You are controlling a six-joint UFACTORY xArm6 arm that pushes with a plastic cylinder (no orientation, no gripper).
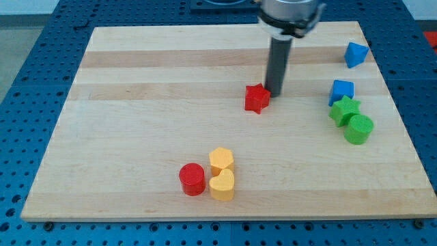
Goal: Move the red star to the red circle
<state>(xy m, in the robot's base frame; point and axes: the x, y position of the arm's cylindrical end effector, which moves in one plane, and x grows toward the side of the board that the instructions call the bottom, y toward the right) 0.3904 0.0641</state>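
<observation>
Dark and straight, the rod ends in my tip (275,93), which rests on the pale wooden tabletop (136,102) just at the upper right edge of the small red star-shaped block (257,98); whether the two touch cannot be told from this angle. No claw is fitted to this arm, so there is nothing to open, close or hold; the rod can only push.

Position matters most. From my tip the red star lies toward the view's lower left, and beyond it in roughly the same direction, well apart and near the tabletop's bottom edge, stands the round red cylinder block (192,179) that the task calls the red circle. Tip, star and circle thus fall close to one diagonal line, with the star between, so a push down and to the view's left looks like the move this moment calls for. The task appears barely begun, with most of the distance to cover.

Just right of the red circle, touching or nearly so, sit two yellow blocks: a yellow hexagonal one (221,161) above and a yellow heart-shaped one (222,184) below. A star drifting to the right late in its run could strike them first.

Far off at the view's right, clear of that path, a blue triangular block (355,54) stands alone near the top corner, while a blue cube-like block (341,91), a green star-shaped block (344,111) and a green round block (359,128) cluster below it.
</observation>
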